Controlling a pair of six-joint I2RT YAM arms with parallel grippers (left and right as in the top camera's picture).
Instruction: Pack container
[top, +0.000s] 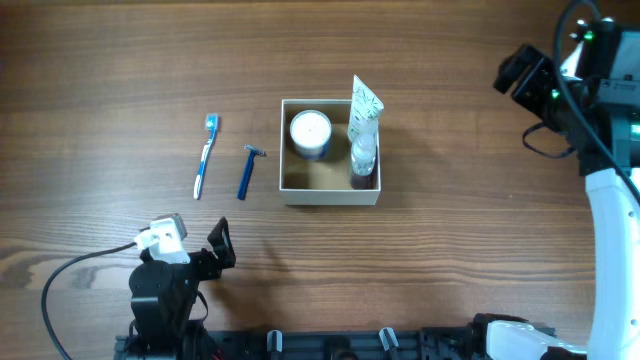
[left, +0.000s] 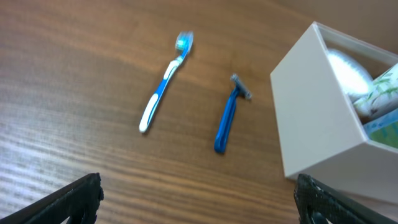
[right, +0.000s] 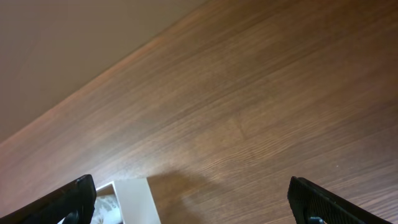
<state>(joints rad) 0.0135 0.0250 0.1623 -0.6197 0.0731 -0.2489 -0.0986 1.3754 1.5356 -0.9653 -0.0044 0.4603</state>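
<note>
The container (top: 300, 194), a square white-walled box with a tan floor, sits mid-table. Inside it are a round white-lidded jar (top: 310, 131), a green-patterned tube (top: 364, 108) leaning on the right wall, and a small clear bottle (top: 362, 160). A blue and white toothbrush (top: 206, 155) and a blue razor (top: 247, 172) lie on the table left of the box; both show in the left wrist view, toothbrush (left: 163, 91) and razor (left: 227, 120), with the box (left: 323, 118) at right. My left gripper (left: 198, 199) is open and empty, near the front edge. My right gripper (right: 193, 202) is open and empty, far right.
The wooden table (top: 450, 150) runs to a back edge seen in the right wrist view (right: 112, 65). A corner of the box (right: 134, 199) shows at the lower left there. Arm bases and a cable (top: 70, 275) sit at the front edge.
</note>
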